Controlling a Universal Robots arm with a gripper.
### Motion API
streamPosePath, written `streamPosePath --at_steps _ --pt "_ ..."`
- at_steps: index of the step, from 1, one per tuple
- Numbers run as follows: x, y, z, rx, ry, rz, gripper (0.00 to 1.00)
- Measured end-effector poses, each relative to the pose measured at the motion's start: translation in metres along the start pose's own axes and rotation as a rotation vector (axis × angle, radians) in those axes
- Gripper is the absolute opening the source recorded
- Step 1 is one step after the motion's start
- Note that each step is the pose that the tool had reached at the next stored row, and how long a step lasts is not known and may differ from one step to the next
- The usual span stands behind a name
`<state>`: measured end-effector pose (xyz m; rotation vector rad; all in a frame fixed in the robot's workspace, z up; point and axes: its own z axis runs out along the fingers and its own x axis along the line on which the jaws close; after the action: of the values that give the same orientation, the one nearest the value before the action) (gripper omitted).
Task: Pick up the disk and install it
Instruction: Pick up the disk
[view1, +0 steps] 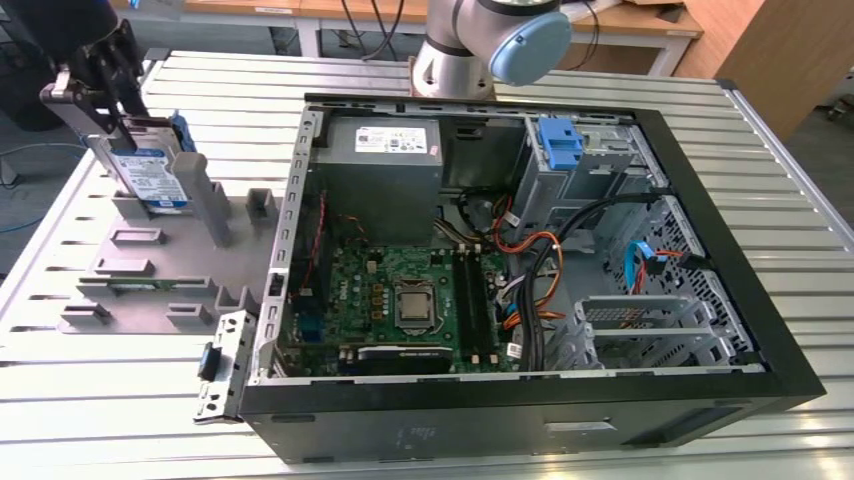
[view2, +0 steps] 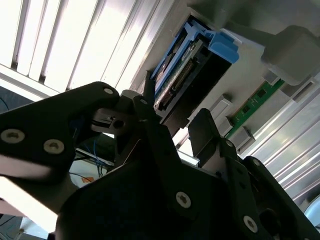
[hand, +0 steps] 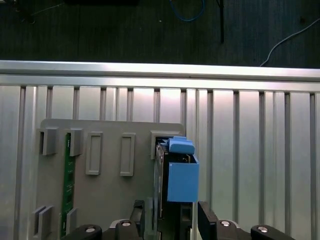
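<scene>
The disk (view1: 151, 175), a silver drive with a white-and-blue label in a blue carrier, stands on edge in a slot of the grey fixture plate (view1: 147, 275) at the exterior view's left, outside the computer case. My gripper (view1: 130, 130) comes down on it from above. In both wrist views the black fingers (hand: 144, 216) stand apart on the two sides of the disk (hand: 179, 175), and my gripper (hand: 175, 220) is still open around it. The disk's connector edge (view2: 182, 80) shows beyond my gripper (view2: 175, 117).
The open computer case (view1: 747, 330) fills the exterior view's middle and right, with motherboard (view1: 400, 300), grey power supply (view1: 380, 150), a fixed blue bracket (view1: 563, 145) and an empty drive cage (view1: 641, 325). A green memory stick (hand: 65, 185) stands in the fixture. The arm's base (view1: 487, 45) is behind the case.
</scene>
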<state>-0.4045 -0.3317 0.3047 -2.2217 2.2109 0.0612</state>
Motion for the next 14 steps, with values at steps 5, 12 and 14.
streamPosePath --at_steps 5,12,14 --pt "0.0 0.0 -0.0005 0.0 0.0 0.0 0.44" --pt "0.0 0.0 0.0001 -0.0003 -0.0011 0.0 0.44" --pt "0.0001 0.0 0.0005 0.0002 -0.0146 0.0 0.44"
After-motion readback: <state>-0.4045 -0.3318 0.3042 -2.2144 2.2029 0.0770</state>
